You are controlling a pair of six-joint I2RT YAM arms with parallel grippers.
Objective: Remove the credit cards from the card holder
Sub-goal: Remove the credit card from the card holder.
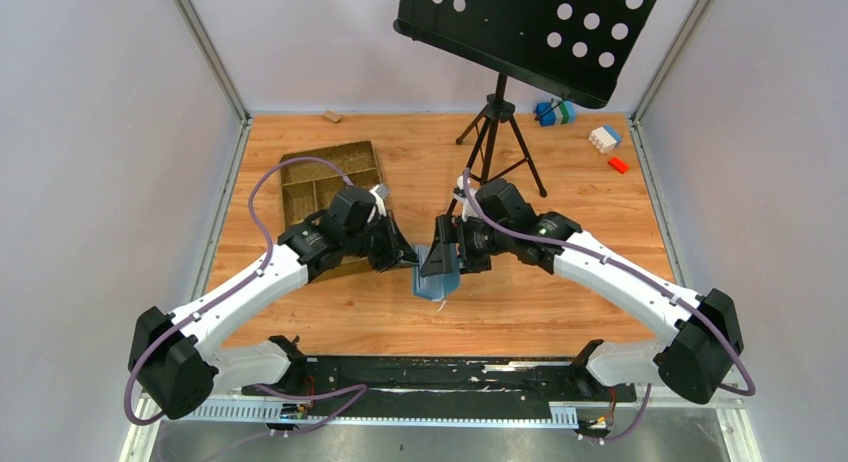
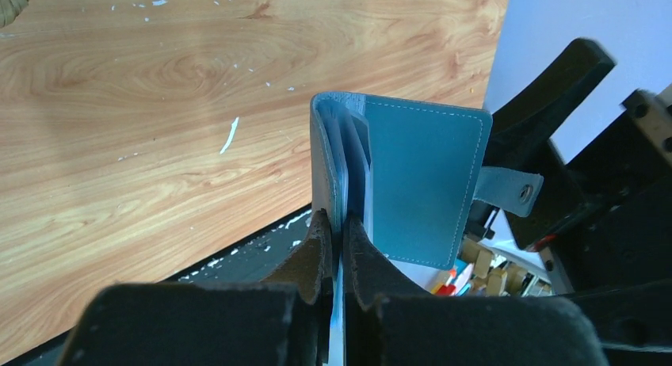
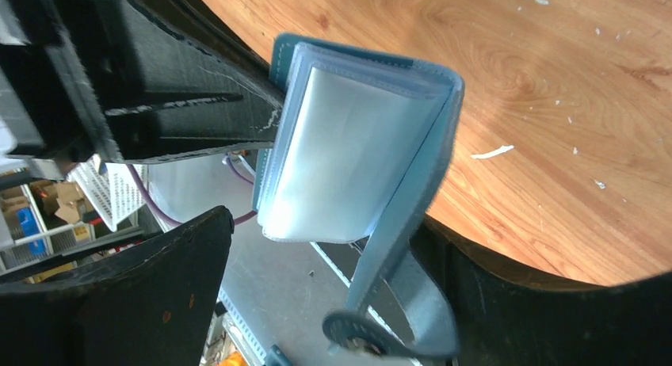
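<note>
The blue card holder (image 1: 437,274) hangs half open above the wooden table, between my two grippers. My left gripper (image 2: 339,223) is shut on the edge of one cover (image 2: 329,164); the other cover (image 2: 420,184) swings free with its snap tab (image 2: 507,190). In the right wrist view the card holder (image 3: 444,136) shows pale clear sleeves (image 3: 349,152). My right gripper (image 3: 333,231) is open, its fingers on either side of the sleeves and the dangling tab (image 3: 380,334). No credit cards can be made out in the sleeves. From above, the left gripper (image 1: 405,257) and right gripper (image 1: 442,247) meet at the holder.
A brown compartmented tray (image 1: 320,182) lies behind the left arm. A black tripod (image 1: 495,132) carrying a perforated music desk (image 1: 530,27) stands behind the right arm. Toy blocks (image 1: 605,137) lie at the far right corner. The black base rail (image 1: 440,367) runs along the near edge.
</note>
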